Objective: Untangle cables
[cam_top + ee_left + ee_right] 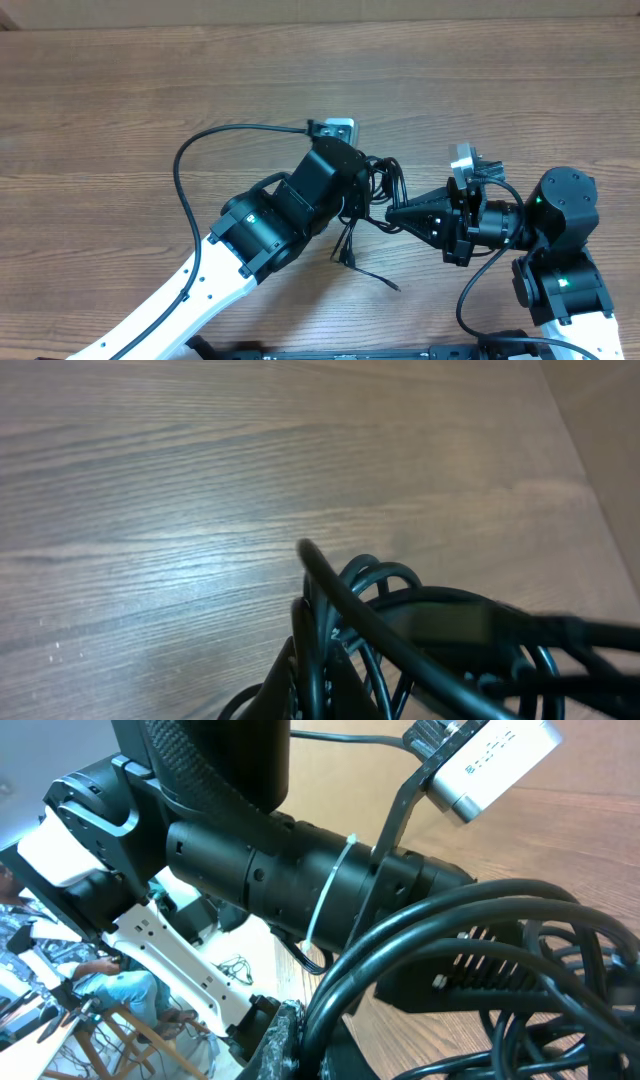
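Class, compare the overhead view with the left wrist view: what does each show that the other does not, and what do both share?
Only overhead: the left arm and right arm, plus a loose plug end hanging above the table. Only left wrist: a close look at single overlapping loops. Both: the tangled cables and the wooden table.

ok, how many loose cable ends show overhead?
2: one plug end just below the tangle, another end trailing farther out; more may be hidden inside the tangle.

The cables [383,182] were thin and black, bunched in a loopy tangle over the table [120,90], two loose ends trailing out below.
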`<state>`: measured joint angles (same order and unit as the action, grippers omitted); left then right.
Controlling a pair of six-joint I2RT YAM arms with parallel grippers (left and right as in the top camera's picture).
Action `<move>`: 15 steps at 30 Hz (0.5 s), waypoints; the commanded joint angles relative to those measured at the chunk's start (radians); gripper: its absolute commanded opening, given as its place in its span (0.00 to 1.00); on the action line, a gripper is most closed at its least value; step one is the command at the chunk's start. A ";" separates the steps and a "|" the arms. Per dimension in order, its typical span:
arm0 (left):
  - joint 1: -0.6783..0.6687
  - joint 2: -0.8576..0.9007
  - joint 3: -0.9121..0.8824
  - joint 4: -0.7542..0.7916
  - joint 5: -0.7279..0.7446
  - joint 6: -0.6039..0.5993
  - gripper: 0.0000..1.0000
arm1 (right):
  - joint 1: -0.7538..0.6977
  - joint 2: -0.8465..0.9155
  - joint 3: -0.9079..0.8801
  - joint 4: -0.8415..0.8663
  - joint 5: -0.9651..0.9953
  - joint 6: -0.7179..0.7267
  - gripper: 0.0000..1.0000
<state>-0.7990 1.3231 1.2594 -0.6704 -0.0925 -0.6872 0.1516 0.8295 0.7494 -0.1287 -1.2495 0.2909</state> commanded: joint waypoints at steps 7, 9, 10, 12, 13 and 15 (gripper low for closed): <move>0.002 -0.003 0.012 -0.009 -0.094 -0.076 0.04 | 0.000 -0.010 0.004 0.034 -0.062 -0.011 0.04; 0.002 -0.003 0.012 -0.008 -0.094 -0.073 0.04 | 0.000 -0.010 0.004 0.035 -0.062 -0.011 0.04; 0.002 -0.003 0.012 -0.005 -0.093 -0.061 0.04 | 0.000 -0.010 0.004 0.035 -0.062 -0.011 0.04; 0.000 -0.003 0.012 -0.003 -0.087 -0.028 0.04 | 0.000 -0.010 0.004 0.034 -0.062 -0.010 0.04; -0.001 -0.003 0.012 -0.002 -0.080 -0.007 0.04 | 0.000 -0.010 0.004 0.035 -0.062 -0.010 0.04; -0.001 -0.003 0.012 0.007 -0.053 0.064 0.04 | 0.000 -0.010 0.004 0.039 -0.061 -0.011 0.04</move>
<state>-0.7990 1.3231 1.2594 -0.6662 -0.1268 -0.7216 0.1520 0.8295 0.7494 -0.1055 -1.2690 0.2874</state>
